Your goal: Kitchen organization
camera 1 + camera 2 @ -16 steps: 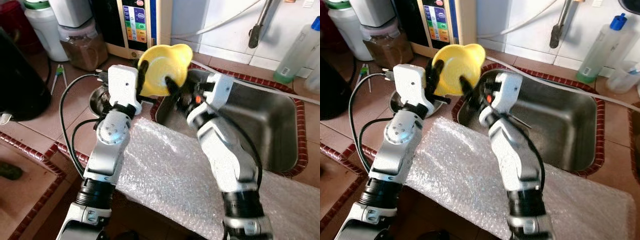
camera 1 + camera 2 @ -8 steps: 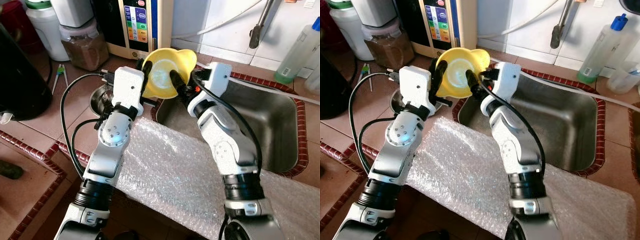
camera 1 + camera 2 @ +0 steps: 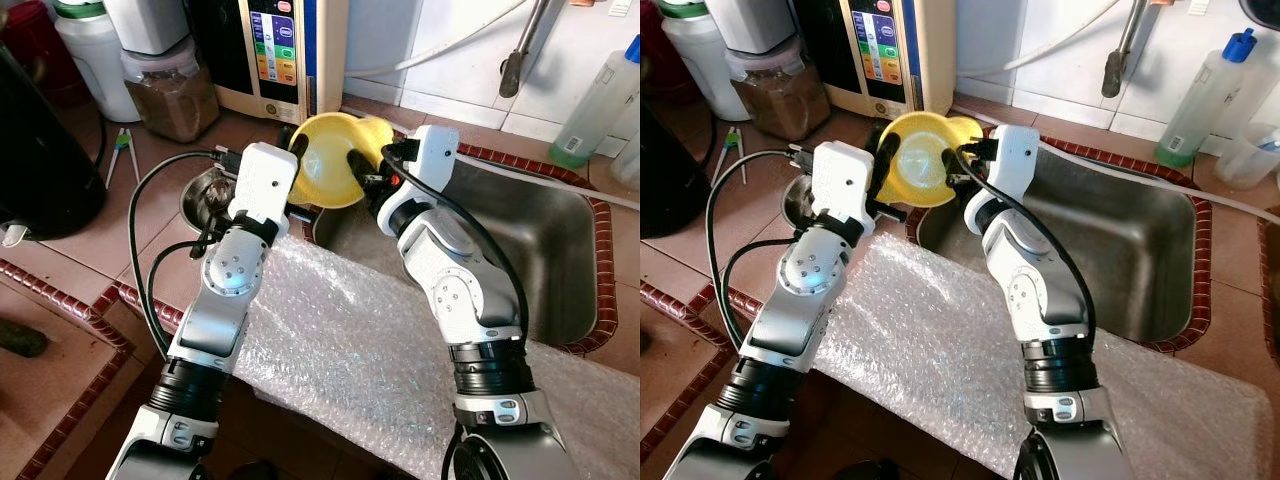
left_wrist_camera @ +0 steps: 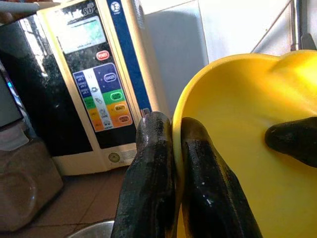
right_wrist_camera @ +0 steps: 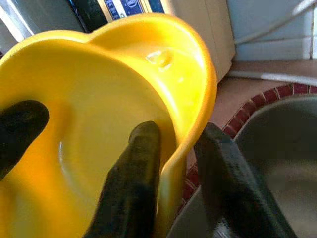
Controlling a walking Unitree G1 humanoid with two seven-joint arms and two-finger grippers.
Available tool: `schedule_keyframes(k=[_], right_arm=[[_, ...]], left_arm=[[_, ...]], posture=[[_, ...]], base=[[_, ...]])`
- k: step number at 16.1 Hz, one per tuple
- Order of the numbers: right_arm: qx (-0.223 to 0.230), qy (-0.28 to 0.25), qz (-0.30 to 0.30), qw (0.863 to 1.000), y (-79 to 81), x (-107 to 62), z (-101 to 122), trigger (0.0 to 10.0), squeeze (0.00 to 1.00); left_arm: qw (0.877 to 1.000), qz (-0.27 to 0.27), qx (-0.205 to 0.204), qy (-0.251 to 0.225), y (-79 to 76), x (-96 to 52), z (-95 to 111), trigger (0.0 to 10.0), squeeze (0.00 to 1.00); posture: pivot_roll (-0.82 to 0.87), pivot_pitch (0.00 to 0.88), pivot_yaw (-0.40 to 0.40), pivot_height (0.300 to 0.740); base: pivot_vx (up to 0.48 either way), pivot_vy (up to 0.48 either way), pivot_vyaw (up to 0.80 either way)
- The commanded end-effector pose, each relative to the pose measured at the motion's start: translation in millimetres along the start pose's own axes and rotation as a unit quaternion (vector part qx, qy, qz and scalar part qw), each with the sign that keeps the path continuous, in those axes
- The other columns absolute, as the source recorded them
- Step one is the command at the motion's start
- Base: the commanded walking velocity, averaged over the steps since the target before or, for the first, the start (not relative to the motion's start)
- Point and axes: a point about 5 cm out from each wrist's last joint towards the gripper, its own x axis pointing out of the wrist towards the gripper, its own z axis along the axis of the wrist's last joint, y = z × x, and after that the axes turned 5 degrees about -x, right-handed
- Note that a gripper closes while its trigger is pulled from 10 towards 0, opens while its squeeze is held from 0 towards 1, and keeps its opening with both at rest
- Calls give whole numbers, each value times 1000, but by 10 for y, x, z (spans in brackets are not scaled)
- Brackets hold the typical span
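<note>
Holding the yellow bowl (image 3: 330, 160) up between them, both grippers are pinching its rim, just past the far left corner of the steel sink (image 3: 520, 250). The left gripper (image 4: 171, 148) has one black finger on each side of the bowl's left wall, clamped tight on it. The right gripper (image 5: 181, 153) does the same on the right wall, one finger inside, one outside. The bowl is tipped so its inside faces the camera, and it looks empty, just a bit of shine on the bottom.

Rest of the counter: a sheet of bubble wrap (image 3: 350, 350) lies along the near edge in front of the sink. The sink basin looks empty as far as I can see. Under the left arm there's a small steel bowl (image 3: 200, 195) on the tiles, contents hidden. Far left has a clear jar (image 3: 170, 90) with brown powdery stuff in it and a white container (image 3: 95, 60) with a green lid beside it. Behind the bowl stands a water machine (image 3: 270, 50) with coloured buttons. A plastic bottle (image 3: 1205, 95) with a blue cap sits far right, beside a clear cup (image 3: 1250, 155).
</note>
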Motion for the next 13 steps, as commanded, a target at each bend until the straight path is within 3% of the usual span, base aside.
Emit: schedule_keyframes(k=[1, 2, 4, 5, 6, 7, 13], right_arm=[[9, 22, -74, 997, -319, -104, -97, 0, 0], [23, 25, -79, 996, -337, -117, -118, 0, 0], [41, 30, -83, 995, -353, -125, -147, 0, 0], [52, 32, -85, 994, -356, -126, -167, 0, 0], [57, 33, -87, 994, -358, -124, -175, 0, 0], [58, 35, -92, 993, -375, -113, -188, 0, 0], [61, 37, -136, 988, -488, -110, -238, 0, 0]], left_arm=[[998, 50, 14, -38, 218, -2, 129, 3294, 0], [998, 56, 18, -36, 243, -9, 126, 4745, 0], [998, 59, 19, -34, 272, -15, 114, 4941, 0], [997, 59, 20, -34, 284, -21, 115, 6392, 0], [998, 55, 17, -33, 284, -24, 114, 9020, 0], [999, 45, -5, -28, 275, -26, 101, 10000, 1000], [999, 24, -22, -33, 204, -30, 118, 10000, 1000]], posture=[[18, 134, 54, 740], [20, 131, 55, 740], [25, 130, 56, 740], [32, 130, 57, 740], [35, 132, 58, 740], [38, 134, 60, 740], [44, 138, 58, 740]], base=[[0, 0, 0], [0, 0, 0], [0, 0, 0], [0, 0, 0], [0, 0, 0], [0, 0, 0], [0, 0, 0]])
